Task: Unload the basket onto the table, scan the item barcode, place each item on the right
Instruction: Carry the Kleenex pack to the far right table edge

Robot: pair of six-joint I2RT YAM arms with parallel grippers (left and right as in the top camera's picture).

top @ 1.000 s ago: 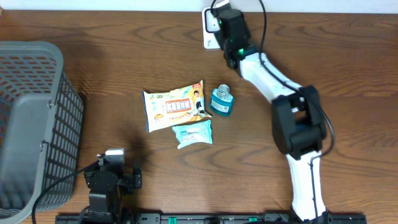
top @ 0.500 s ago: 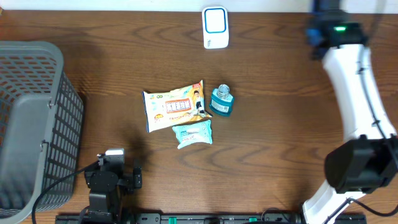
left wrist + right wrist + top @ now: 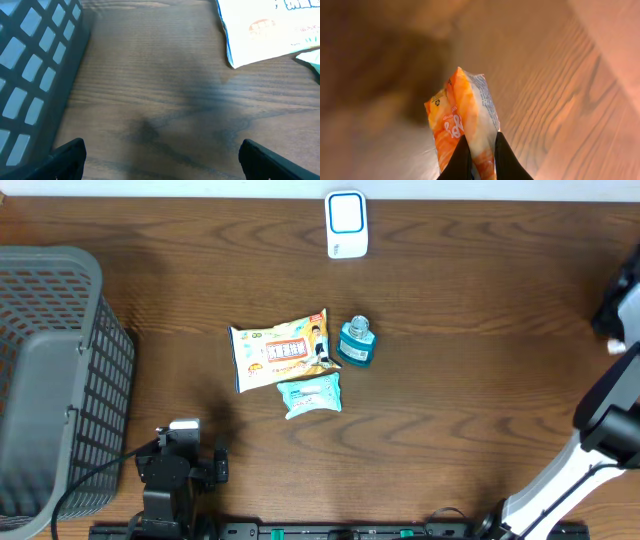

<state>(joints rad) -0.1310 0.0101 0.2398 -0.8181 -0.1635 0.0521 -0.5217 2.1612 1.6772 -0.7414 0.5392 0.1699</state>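
wooden table (image 3: 470,380): right gripper (image 3: 479,150) is pinching an orange packet (image 3: 462,122), its length running straight out; white scanner (image 3: 347,224) is sitting well to its left. left gripper (image 3: 160,160) is gaping, empty.

Orange-and-white packet (image 3: 462,125), crinkled, was held end-down, its upper end pinched in the right gripper (image 3: 477,152). White scanner (image 3: 346,225), blue-framed face up, lay flat, well apart.
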